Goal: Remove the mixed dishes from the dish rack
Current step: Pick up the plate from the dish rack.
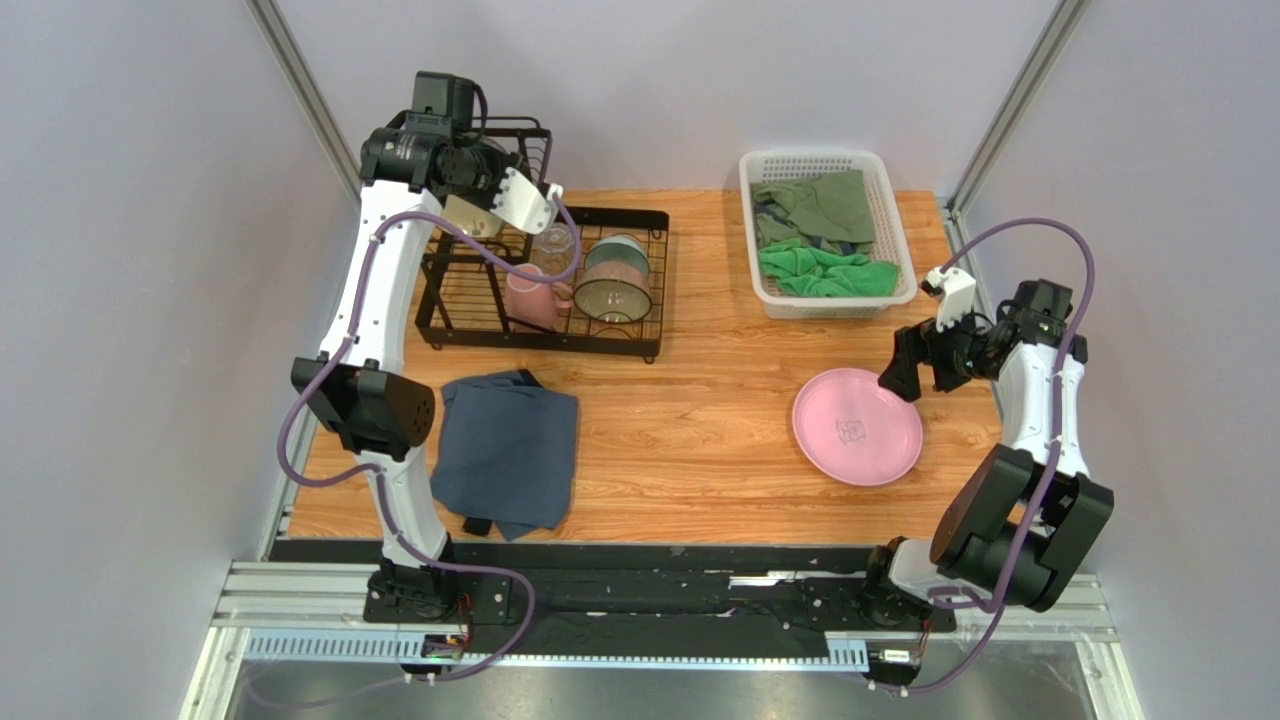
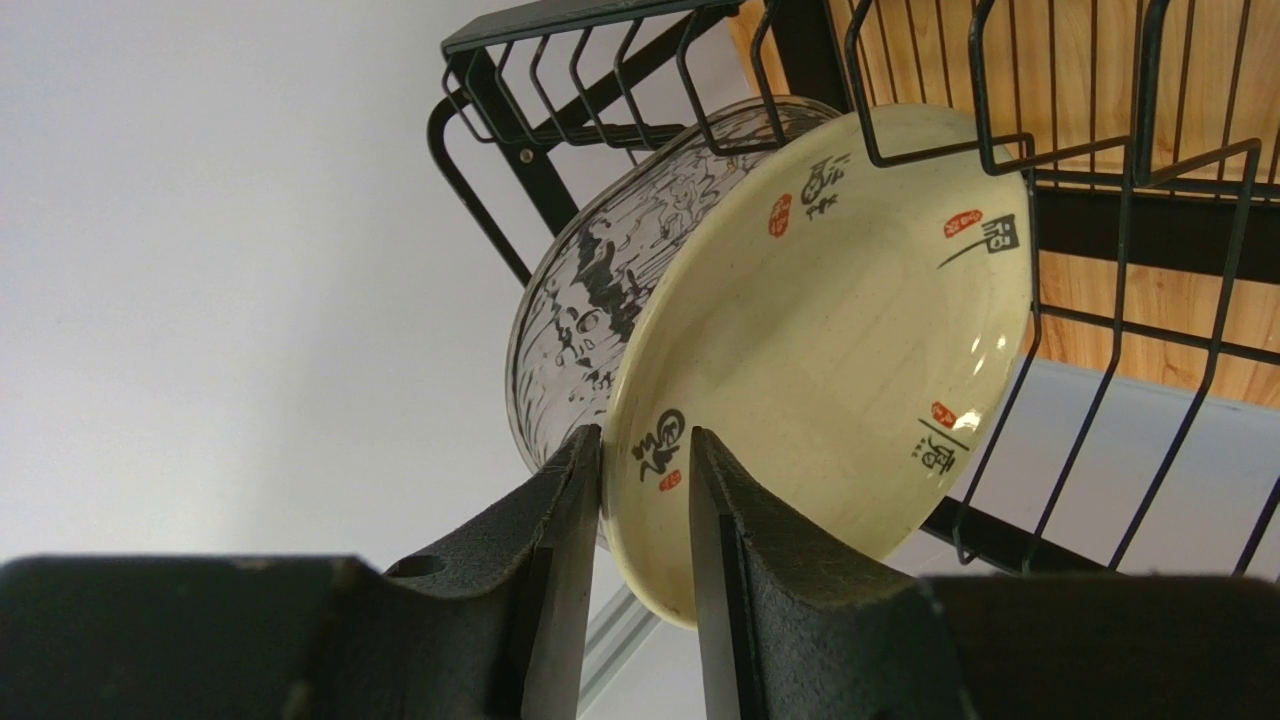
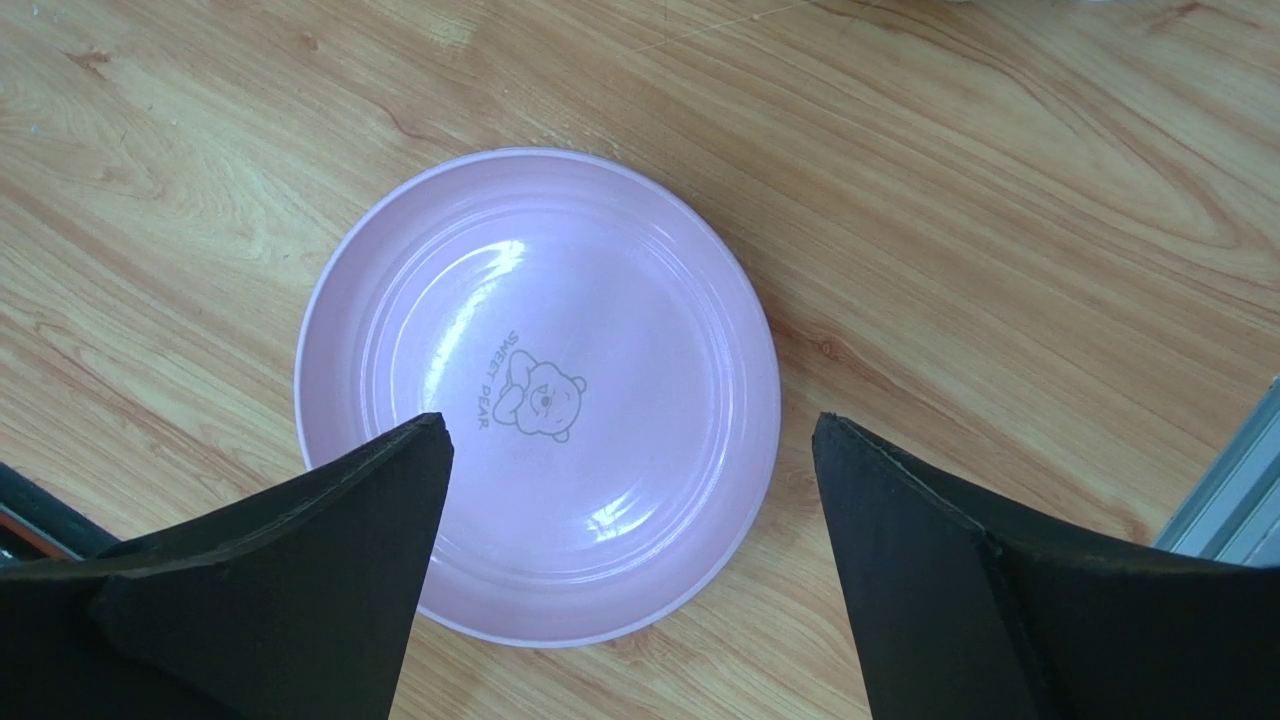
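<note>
Left hand [image 2: 643, 443], nearest the lens, is closing around the lower rim of a small cream ceramic plate [image 2: 842, 345]. The plate stands on edge in the black wire dish rack [image 2: 1142, 225], with a grey-and-black patterned plate behind it. Likely risks: a shallow grip lets the plate swing or slip, its edge snags the wires, or the one behind tips. Its red and black characters are unreadable. Right hand [image 3: 631, 428], open wide, hovers over a large pink plate [image 3: 541, 270] on the wooden worktop [image 3: 977, 180], printed "SWEET BEAR".

Blue-grey cloth [image 1: 507, 450]; white basket [image 1: 836, 306], seemingly green cloths [image 1: 819, 270]
</note>
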Controlling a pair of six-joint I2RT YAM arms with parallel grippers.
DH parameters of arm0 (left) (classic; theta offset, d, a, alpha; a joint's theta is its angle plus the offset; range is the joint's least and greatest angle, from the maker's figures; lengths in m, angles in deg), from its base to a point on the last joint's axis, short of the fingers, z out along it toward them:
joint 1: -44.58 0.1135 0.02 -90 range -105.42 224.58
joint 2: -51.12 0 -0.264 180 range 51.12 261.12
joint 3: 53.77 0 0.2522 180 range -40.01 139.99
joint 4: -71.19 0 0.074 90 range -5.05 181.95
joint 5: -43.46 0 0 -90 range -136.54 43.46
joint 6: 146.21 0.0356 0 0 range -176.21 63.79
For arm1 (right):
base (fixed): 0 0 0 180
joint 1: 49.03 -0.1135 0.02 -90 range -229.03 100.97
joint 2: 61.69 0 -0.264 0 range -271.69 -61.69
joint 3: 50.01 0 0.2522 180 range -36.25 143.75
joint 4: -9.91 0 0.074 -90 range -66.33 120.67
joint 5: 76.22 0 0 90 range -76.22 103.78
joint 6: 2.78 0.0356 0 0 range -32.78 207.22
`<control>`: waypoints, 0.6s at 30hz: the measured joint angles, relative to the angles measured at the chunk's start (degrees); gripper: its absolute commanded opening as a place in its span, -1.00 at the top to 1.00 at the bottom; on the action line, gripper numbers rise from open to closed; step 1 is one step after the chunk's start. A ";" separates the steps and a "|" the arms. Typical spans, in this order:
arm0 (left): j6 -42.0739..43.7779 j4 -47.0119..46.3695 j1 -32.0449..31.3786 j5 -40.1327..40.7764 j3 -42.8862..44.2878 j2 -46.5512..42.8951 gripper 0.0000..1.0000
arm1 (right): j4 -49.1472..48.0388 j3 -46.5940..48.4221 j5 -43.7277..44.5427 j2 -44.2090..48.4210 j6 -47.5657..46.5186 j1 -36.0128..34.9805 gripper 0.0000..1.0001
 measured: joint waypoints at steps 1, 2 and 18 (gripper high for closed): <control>0.02 -0.09 0.02 0.02 0.00 0.04 0.30 | 0.02 -0.13 0.00 0.00 0.00 0.00 -0.90; 0.02 -0.13 0.04 0.00 0.00 0.07 0.33 | 0.04 -0.24 0.00 0.00 0.00 0.00 -0.90; 0.17 -1.79 0.11 0.07 0.00 0.59 0.57 | 0.04 -0.33 0.39 0.07 -0.17 0.00 -0.89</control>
